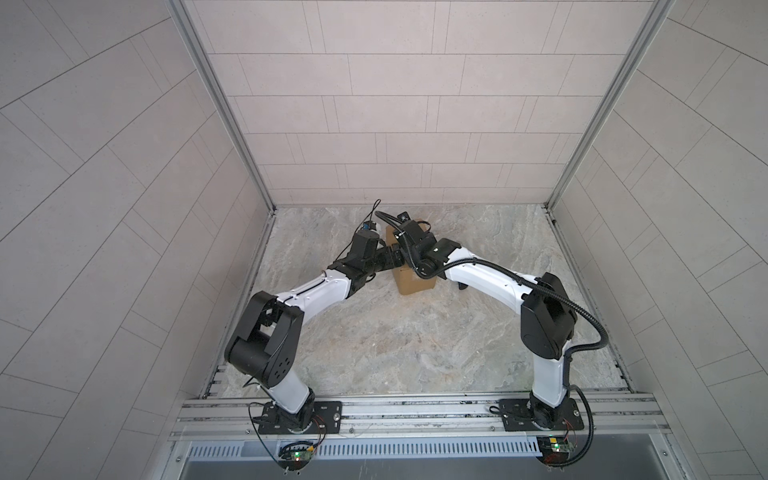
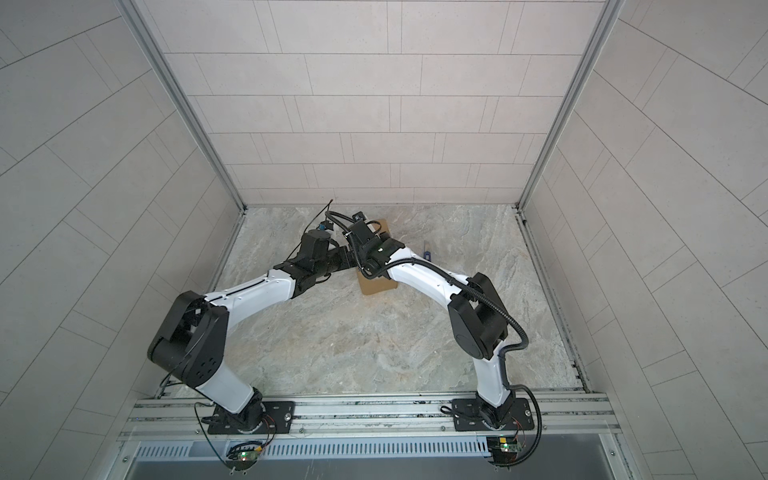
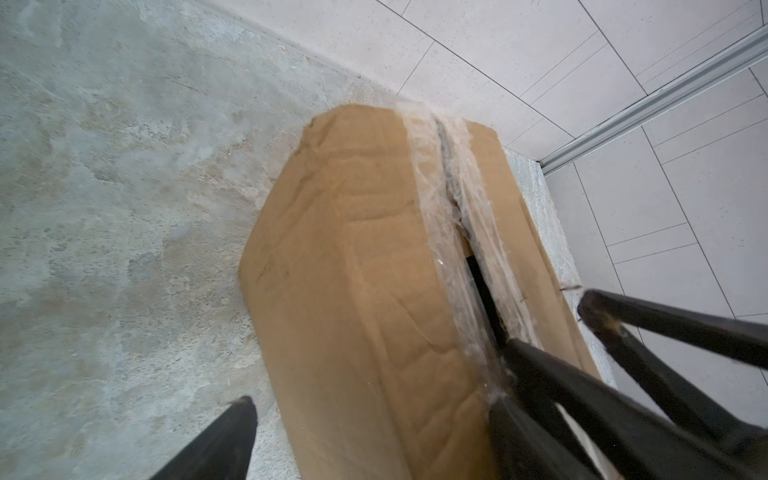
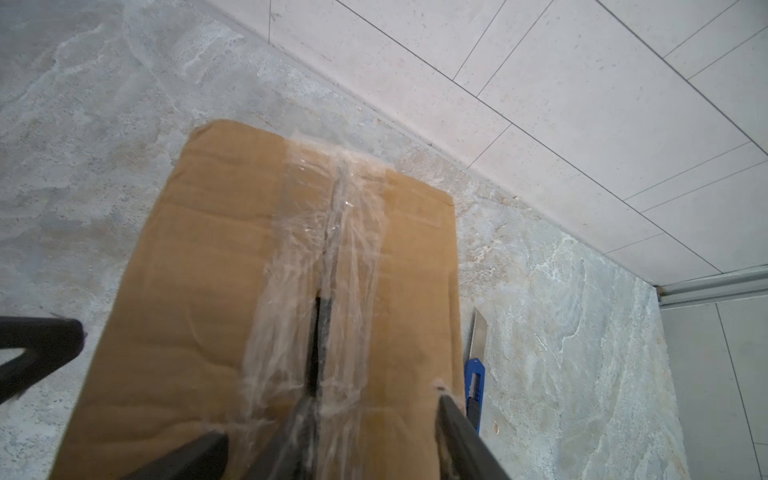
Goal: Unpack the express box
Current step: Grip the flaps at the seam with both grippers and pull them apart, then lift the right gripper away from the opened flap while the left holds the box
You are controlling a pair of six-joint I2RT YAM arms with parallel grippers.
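Left end effector [image 3: 374,386] is found released over the express box [image 1: 417,284], which is placed toward 12 o'clock on the desk [image 1: 374,340]. The right end effector [image 4: 365,405] is not clenched.

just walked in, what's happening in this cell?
Two arms are working on a taped box on the table. The tape along its top seam is split, a dark gap showing. The right claw has one finger in that gap, the other at the right flap's outer edge; grip open. The left claw is open over the left flap. A blue knife lies beside the box. Flaps not yet lifted.
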